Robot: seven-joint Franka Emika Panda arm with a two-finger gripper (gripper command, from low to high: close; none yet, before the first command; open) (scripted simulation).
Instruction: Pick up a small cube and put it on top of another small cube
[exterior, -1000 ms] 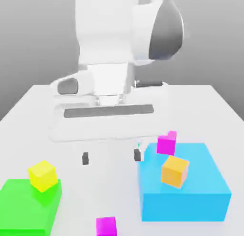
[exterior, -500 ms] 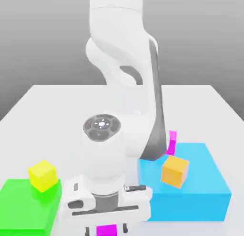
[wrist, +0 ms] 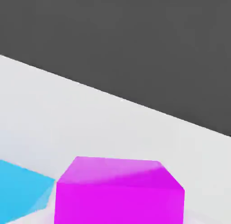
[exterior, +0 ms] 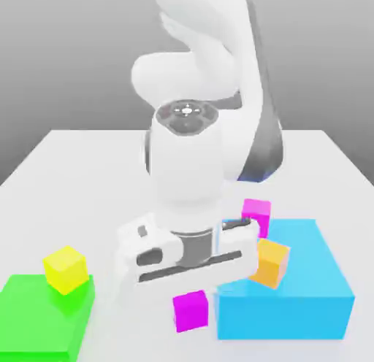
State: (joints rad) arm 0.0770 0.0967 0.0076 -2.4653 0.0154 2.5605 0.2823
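Small magenta cube (exterior: 191,310) sits directly under my gripper (exterior: 191,298), jaws drawn narrow and clamped on it; it hangs beside the near-left corner of the blue block (exterior: 292,298), at about the block's top height. In the hand view the same cube (wrist: 119,191) is close in, with white table (wrist: 67,110) beyond it and a blue corner (wrist: 20,187) beside it

Change from a second ago: this cube lay lower and further to the exterior view's left, at the table's front edge, with my hand far back over the table and jaws wide. Half a second ago the hand was down over it. Now cube and hand are higher and nearer the blue block

Second magenta cube (exterior: 256,214) rests at the blue block's far-left corner. Orange cube (exterior: 270,262) sits on top of the blue block, just behind my hand. Yellow cube (exterior: 66,268) sits on the green block (exterior: 44,317), well apart at the exterior view's left. None of these have moved

Wrist points straight down, white hand body level above the cube, forearm rising steeply behind
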